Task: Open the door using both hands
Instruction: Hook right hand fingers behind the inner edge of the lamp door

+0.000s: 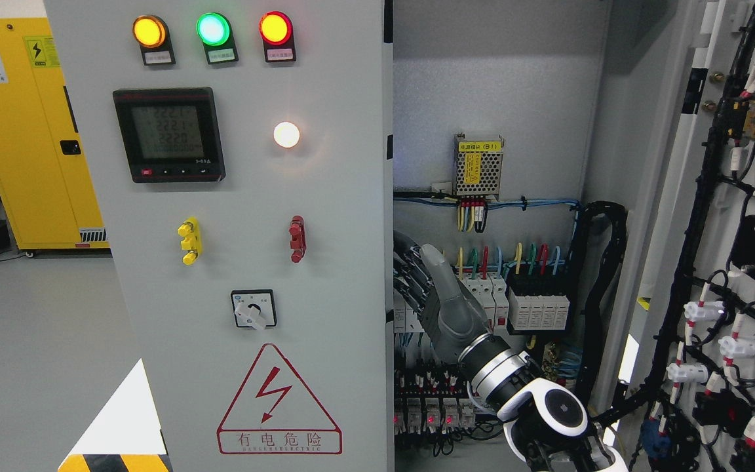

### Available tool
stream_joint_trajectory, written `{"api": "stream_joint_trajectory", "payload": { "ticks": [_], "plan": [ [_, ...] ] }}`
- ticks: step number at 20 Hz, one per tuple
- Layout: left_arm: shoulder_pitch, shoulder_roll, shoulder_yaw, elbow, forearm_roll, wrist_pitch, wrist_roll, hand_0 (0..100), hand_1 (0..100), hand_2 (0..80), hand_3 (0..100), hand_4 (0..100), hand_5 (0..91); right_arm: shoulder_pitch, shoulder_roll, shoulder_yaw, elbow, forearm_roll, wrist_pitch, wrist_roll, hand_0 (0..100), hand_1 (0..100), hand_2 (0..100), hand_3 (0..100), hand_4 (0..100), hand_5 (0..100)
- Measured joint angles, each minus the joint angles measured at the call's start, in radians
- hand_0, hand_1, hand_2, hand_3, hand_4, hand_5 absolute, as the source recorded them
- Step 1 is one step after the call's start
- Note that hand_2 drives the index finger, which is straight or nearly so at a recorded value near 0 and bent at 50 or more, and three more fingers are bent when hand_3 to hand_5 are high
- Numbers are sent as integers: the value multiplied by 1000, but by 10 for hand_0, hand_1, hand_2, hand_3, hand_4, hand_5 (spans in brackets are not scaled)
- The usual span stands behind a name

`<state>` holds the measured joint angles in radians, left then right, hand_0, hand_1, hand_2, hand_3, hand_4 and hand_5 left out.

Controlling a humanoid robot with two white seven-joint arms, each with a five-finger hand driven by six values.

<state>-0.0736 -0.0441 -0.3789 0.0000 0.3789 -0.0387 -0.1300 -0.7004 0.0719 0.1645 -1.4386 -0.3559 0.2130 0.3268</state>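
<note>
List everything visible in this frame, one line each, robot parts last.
Left cabinet door: 1, grey, closed, centre-left.
Right cabinet door: 1, grey, swung open, far right, wiring on its inner face.
Indicator lamps: 3, amber, green, red, door top.
Meter: 1, black, below lamps.
White lamp: 1, right of meter.
Rotary switch: 1, lower door.
Warning triangle: 1, red.
Power supply: 1, inside cabinet.
Yellow cabinet: 1, far left.
Right hand: 1, grey, at left door's edge.

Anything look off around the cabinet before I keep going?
Nothing damaged or loose. The right door is swung wide; the left door stands closed with its lamps lit. The right hand sits at that door's inner edge, close to live wiring.
</note>
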Motion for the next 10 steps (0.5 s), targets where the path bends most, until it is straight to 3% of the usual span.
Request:
{"api": "stream_joint_trajectory", "payload": {
  "ticks": [6, 10],
  "plan": [
    [0, -1, 0, 0, 0, 0, 0, 0, 0, 0, 74, 0, 0, -6, -1, -8, 18, -2, 0, 61, 218, 90, 0, 0, 0, 0],
    [0, -2, 0, 0, 0, 0, 0, 0, 0, 0, 73, 0, 0, -13, -1, -17, 28, -3, 0, 81, 218, 90, 0, 0, 0, 0]
  ]
}}
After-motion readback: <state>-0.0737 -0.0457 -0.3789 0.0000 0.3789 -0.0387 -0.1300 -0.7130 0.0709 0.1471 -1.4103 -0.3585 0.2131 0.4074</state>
